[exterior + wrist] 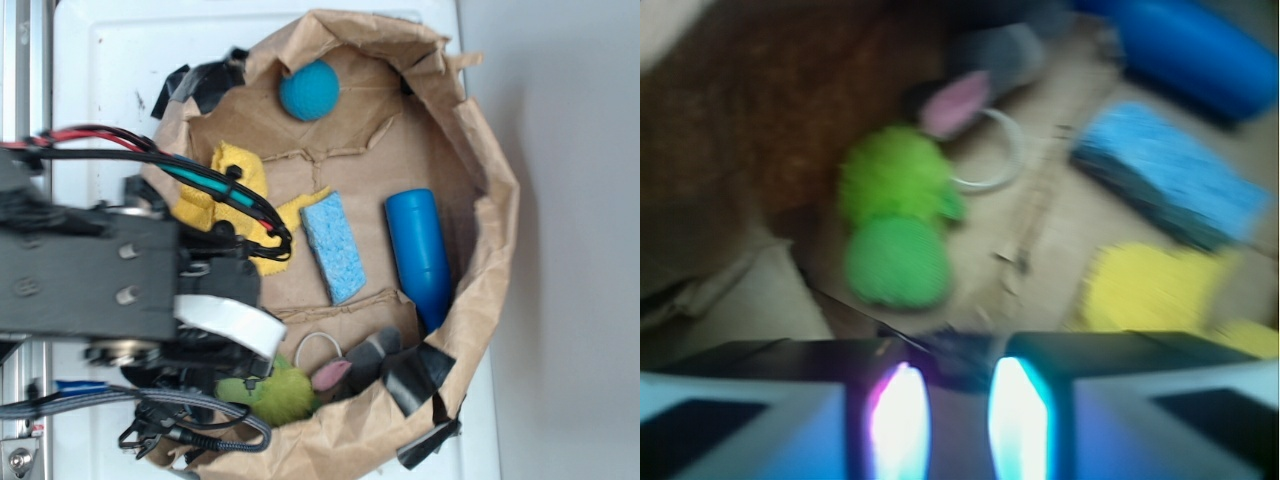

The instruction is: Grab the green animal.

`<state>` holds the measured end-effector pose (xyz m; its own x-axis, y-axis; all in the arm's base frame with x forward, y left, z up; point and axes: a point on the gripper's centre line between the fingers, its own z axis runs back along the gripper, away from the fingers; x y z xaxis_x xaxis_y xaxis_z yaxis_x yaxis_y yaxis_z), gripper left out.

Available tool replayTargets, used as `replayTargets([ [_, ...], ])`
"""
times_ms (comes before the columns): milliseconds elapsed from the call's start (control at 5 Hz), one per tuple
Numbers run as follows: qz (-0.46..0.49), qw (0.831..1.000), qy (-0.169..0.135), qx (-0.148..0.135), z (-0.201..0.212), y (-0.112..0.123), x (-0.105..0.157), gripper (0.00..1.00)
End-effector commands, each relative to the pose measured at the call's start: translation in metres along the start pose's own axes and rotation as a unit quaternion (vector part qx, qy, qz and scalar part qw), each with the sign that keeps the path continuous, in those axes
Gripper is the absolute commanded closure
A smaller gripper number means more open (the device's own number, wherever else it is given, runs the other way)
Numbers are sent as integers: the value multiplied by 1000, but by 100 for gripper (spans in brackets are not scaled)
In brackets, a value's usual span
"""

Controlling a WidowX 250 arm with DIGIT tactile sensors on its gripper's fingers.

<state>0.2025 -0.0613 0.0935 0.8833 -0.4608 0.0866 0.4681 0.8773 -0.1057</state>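
The green animal (pixel 275 392) is a fuzzy lime-green plush lying at the near rim of the paper-lined bin, partly under the arm's cables. In the blurred wrist view the green animal (pixel 895 220) lies ahead and left of my gripper (pixel 958 420), apart from it. The two fingers stand a short way apart, with bare cardboard showing between them and nothing held. In the exterior view the black arm hides the fingers.
A grey plush with a pink ear (pixel 345 368) and a white ring (pixel 318 345) touch the green animal. A yellow cloth (pixel 235 195), blue sponge (pixel 334 247), blue cylinder (pixel 420 255) and teal ball (pixel 309 90) lie in the bin. Crumpled paper walls (pixel 490 200) ring it.
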Motion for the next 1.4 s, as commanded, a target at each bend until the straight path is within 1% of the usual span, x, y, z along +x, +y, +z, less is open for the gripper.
replayTargets([
  [0,-8,999,-14,-41,-5,4,24,0],
  [200,-8,999,-10,-50,-13,10,29,0],
  [400,-23,999,1,-47,-26,6,30,0],
  [600,-43,998,4,-49,-31,-4,27,0],
  [800,-56,996,15,-72,-36,-11,26,0],
  [1000,-55,995,16,-78,-40,-15,26,0],
  [1200,-49,994,4,-95,-51,-20,28,0],
])
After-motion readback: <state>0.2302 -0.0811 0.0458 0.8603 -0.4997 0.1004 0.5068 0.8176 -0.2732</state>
